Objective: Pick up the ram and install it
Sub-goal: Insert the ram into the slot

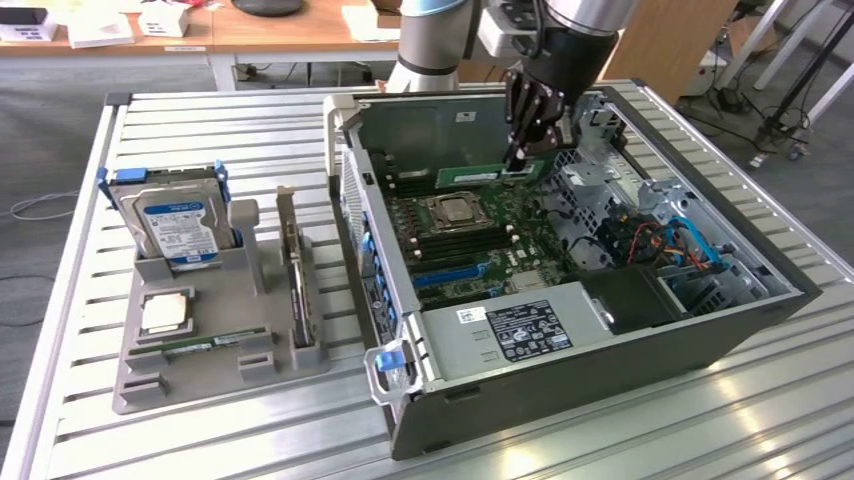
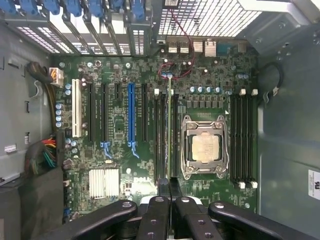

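Exterior view: the gripper (image 1: 518, 160) reaches into the open computer case (image 1: 601, 380) at about 12 o'clock on the motherboard (image 1: 494, 255). Its fingers are pinched narrow on the ram (image 1: 470, 176), which is held long edge down, probably so its contacts meet a slot squarely. From the wrist view the ram runs edge-on along the black memory slots (image 2: 160, 140) just beside the CPU socket (image 2: 205, 148). Room looks tight between the socket's frame and the case wall, and only the open side is free.

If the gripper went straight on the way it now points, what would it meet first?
Probably the black memory slots beside the processor socket, met first by the ram that the gripper holds; the remaining gap is unclear.
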Controlling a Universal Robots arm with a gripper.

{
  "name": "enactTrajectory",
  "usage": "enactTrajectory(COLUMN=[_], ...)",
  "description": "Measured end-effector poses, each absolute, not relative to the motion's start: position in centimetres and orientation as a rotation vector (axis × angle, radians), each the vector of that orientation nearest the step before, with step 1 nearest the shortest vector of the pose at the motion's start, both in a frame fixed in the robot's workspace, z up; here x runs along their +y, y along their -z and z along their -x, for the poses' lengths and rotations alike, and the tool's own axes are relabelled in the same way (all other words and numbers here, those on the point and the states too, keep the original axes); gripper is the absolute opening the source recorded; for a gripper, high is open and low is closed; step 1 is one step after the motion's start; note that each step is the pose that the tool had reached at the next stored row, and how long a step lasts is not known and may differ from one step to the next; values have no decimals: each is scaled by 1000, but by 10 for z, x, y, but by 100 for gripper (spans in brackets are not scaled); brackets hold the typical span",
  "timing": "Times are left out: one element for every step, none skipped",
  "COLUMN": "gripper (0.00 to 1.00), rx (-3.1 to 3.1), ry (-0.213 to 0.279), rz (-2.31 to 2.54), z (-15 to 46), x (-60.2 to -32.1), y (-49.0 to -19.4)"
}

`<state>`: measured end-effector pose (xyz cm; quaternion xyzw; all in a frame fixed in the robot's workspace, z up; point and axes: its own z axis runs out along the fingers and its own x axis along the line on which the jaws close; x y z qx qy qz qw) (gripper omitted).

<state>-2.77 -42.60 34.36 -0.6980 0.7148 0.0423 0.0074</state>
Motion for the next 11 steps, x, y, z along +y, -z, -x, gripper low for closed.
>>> enactTrajectory(gripper=[12,12,12,12,12,12,12,12,12,12,12], rx=[2235,2235,2235,2235,2235,2235,2235,2235,2235,2235,2235], ry=[-132,-132,-132,-132,-132,-132,-132,-132,-132,-133,-133], rz=[2182,2182,2182,2182,2182,2182,2182,2183,2182,2182,2182], z=[28,28,28,28,28,28,28,28,28,28,28], x=[-426,-426,-426,-426,-426,-426,-426,-426,-426,-426,-426], y=[-342,-340,-338,-336,-335,-333,-331,-329,-328,-326,-325])
